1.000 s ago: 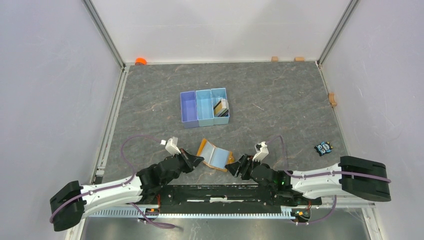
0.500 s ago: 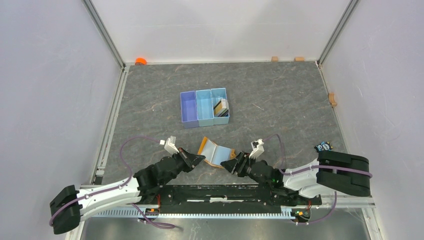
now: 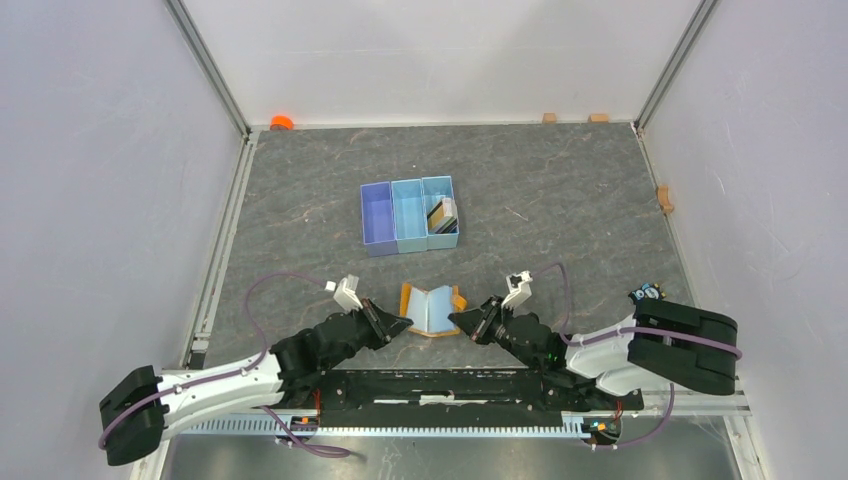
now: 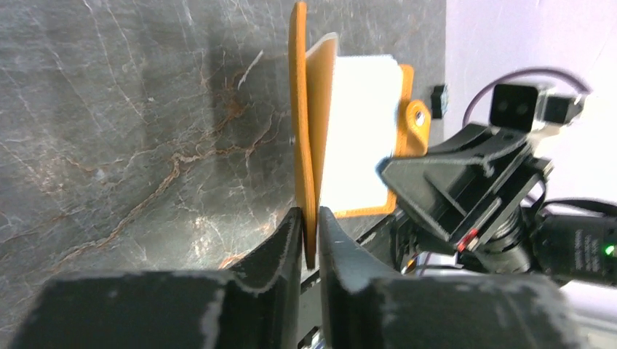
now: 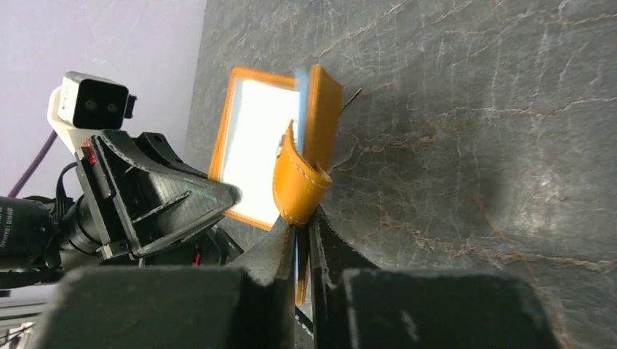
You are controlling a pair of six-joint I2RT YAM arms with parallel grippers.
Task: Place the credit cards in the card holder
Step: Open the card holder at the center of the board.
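The orange-tan card holder [image 3: 432, 310] stands part-open like a book near the front of the table, its light-blue inside facing up. My left gripper [image 3: 403, 322] is shut on the edge of its left flap [image 4: 305, 145], which runs between the fingers [image 4: 311, 218]. My right gripper [image 3: 458, 320] is shut on the right flap [image 5: 321, 116], just below the curled clasp tab [image 5: 297, 185], the flap's edge between the fingers [image 5: 302, 229]. The credit cards [image 3: 441, 213] stand on edge in the right compartment of the blue tray [image 3: 379, 215], far from both grippers.
A small black-and-blue gadget [image 3: 648, 294] lies at the right by the right arm's elbow. An orange object [image 3: 281, 122] sits at the back left corner. Small wooden blocks [image 3: 549, 118] lie along the back and right walls. The arms' base rail runs along the near edge.
My right gripper moved left onto the card holder's right flap and shut on it. The card holder folded from lying spread open to a narrower V between both grippers.
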